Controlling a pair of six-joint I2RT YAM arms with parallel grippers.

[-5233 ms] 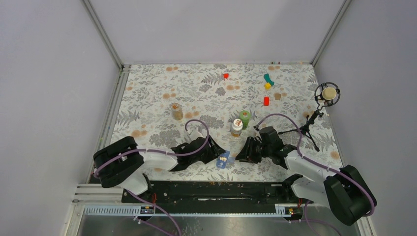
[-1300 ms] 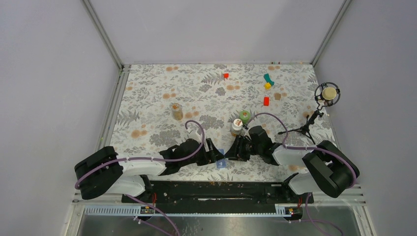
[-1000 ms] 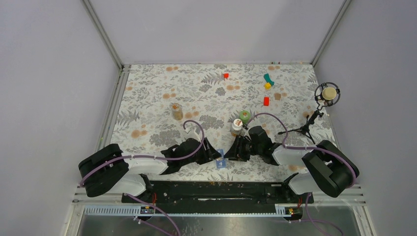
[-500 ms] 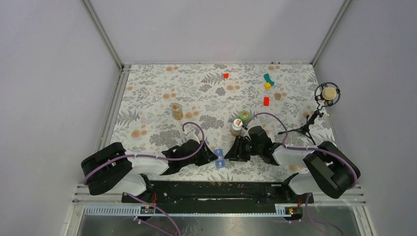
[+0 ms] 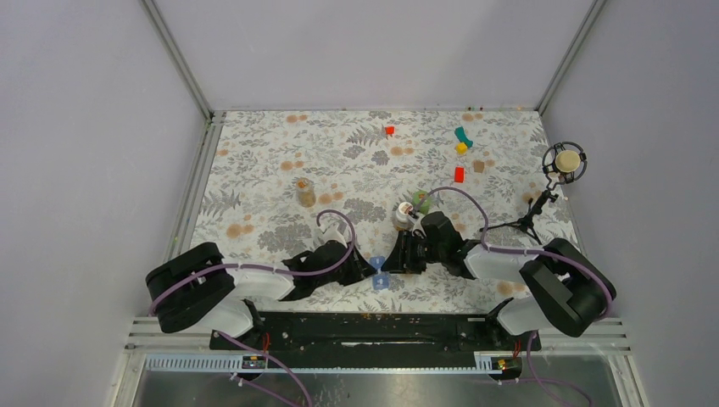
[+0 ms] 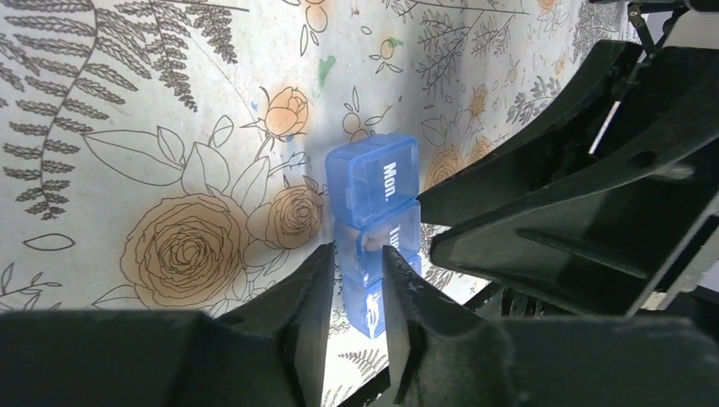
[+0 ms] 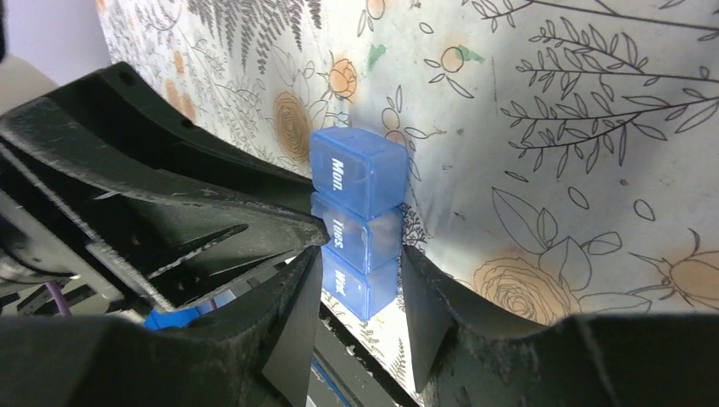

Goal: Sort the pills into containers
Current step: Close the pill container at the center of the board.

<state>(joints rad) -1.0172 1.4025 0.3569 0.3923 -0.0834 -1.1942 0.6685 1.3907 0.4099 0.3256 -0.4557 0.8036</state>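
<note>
work is standing at the box-handling step, with pills already in the box. both arms are meeting over the small translucent blue plastic pill box, which is lying on the flower-patterned table near its front edge, between the two arms. the right gripper is sitting part open at the pill box, at the compartments after "mon". the left gripper is pinching narrowly on the middle compartment, it seems on the lid edge, though i cannot tell this surely. the next move is probably calling for one gripper holding steady while the other is pressing a lid shut gently, because the light box can slip. compared with five seconds ago, both grippers are now sitting on the box instead of beside it, and its yellowish spots are no longer showing.
</note>
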